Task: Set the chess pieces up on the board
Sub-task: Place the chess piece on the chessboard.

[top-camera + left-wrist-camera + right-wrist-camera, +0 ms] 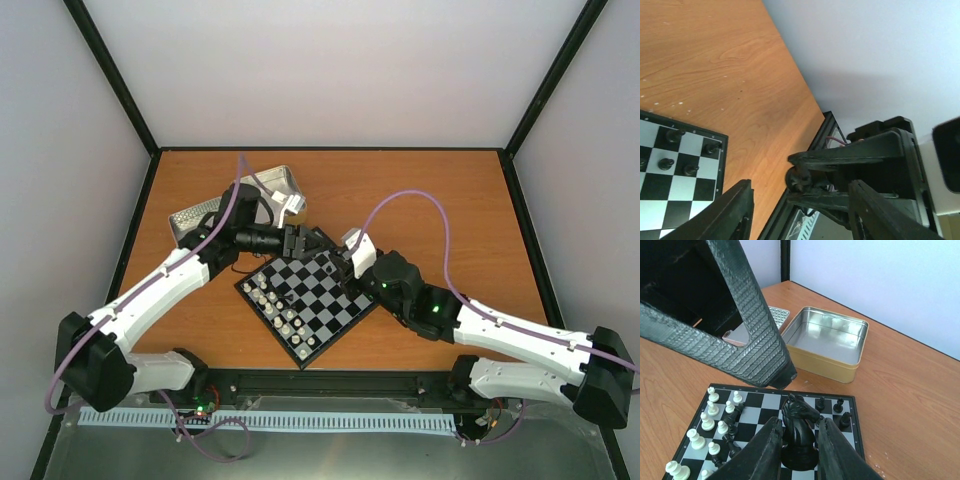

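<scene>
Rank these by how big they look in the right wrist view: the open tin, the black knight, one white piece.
1. open tin
2. black knight, though it is very near the camera, which inflates it
3. white piece, smallest

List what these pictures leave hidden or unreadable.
- Top view: the knight in the right fingers is hidden under that arm's wrist; the pieces are too small to name.
- Left wrist: the frame edges cut off most of the board.
- Right wrist: a left finger blocks most of the embossed tin; the knight hides the squares behind it.
</scene>
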You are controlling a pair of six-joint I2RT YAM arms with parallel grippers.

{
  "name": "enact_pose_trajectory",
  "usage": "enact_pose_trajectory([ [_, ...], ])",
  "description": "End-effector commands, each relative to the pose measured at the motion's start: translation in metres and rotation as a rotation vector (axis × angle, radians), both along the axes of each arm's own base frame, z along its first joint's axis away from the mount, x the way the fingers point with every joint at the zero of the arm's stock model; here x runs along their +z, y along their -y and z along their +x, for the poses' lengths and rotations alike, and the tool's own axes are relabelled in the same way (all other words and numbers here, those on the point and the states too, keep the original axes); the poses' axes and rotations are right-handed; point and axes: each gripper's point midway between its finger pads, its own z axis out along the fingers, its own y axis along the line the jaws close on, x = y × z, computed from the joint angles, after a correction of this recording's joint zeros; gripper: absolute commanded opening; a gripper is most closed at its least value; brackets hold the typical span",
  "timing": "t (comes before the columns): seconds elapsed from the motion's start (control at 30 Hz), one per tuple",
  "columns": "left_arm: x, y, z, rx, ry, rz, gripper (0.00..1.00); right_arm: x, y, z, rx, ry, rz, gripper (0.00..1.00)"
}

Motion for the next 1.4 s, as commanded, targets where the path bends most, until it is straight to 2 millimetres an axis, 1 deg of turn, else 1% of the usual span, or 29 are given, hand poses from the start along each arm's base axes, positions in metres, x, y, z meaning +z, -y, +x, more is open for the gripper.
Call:
enact_pose_trajectory([
  [0.0,0.012,0.006,-0.01,-0.086,-0.002,-0.072,0.49,0.01,-0.007,-0.001,0.036,0.023,-0.007,0.21],
  [0.1,0.003,0.007,-0.011,-0.097,-0.016,-0.064,0.41,0.009,-0.01,-0.003,0.053,0.013,-0.009,0.21],
  [0.2,0.004,0.008,-0.013,-0.119,-0.02,-0.081,0.34,0.007,-0.013,-0.003,0.061,0.005,-0.009,0.21],
  [0.37,-0.002,0.008,-0.012,-0.117,-0.024,-0.067,0.32,0.005,-0.015,-0.002,0.06,-0.008,-0.003,0.21],
  [0.47,-0.006,0.009,-0.012,-0.12,-0.033,-0.063,0.23,0.004,-0.016,-0.003,0.063,-0.014,-0.002,0.21],
  [0.53,-0.007,0.009,-0.013,-0.122,-0.033,-0.063,0.14,0.004,-0.017,-0.003,0.065,-0.019,0.0,0.21],
  [0.57,-0.007,0.009,-0.012,-0.123,-0.03,-0.063,0.11,0.003,-0.017,-0.003,0.067,-0.02,-0.001,0.21],
  [0.7,-0.006,0.008,-0.011,-0.118,-0.012,-0.059,0.07,0.001,-0.017,-0.003,0.063,-0.028,0.0,0.22],
  [0.77,-0.008,0.007,-0.008,-0.102,0.009,-0.045,0.07,0.001,-0.016,-0.001,0.048,-0.041,0.002,0.27],
  [0.8,-0.007,0.006,-0.005,-0.092,0.034,-0.033,0.06,0.001,-0.015,0.0,0.033,-0.051,0.005,0.33],
  [0.87,-0.009,0.003,0.002,-0.058,0.072,0.004,0.05,-0.003,-0.009,0.003,-0.014,-0.081,-0.004,0.5],
  [0.97,-0.008,-0.004,0.014,-0.008,0.165,0.079,0.04,-0.008,0.0,0.0,-0.033,-0.112,0.0,0.64],
  [1.0,-0.01,-0.009,0.02,0.018,0.206,0.118,0.04,-0.006,0.003,-0.003,-0.033,-0.119,0.021,0.69],
  [1.03,-0.01,-0.011,0.022,0.025,0.223,0.138,0.04,-0.007,0.006,-0.006,-0.031,-0.129,0.031,0.72],
  [1.1,-0.013,-0.016,0.027,0.038,0.275,0.19,0.03,-0.001,0.013,-0.012,-0.029,-0.139,0.082,0.76],
  [1.2,-0.014,-0.02,0.029,0.039,0.316,0.224,0.03,-0.001,0.024,-0.015,-0.051,-0.18,0.134,0.76],
  [1.3,-0.016,-0.024,0.034,0.058,0.343,0.26,0.04,-0.012,0.037,-0.006,-0.14,-0.253,0.163,0.76],
  [1.37,-0.023,-0.028,0.039,0.082,0.339,0.301,0.04,-0.022,0.046,0.003,-0.208,-0.313,0.18,0.76],
])
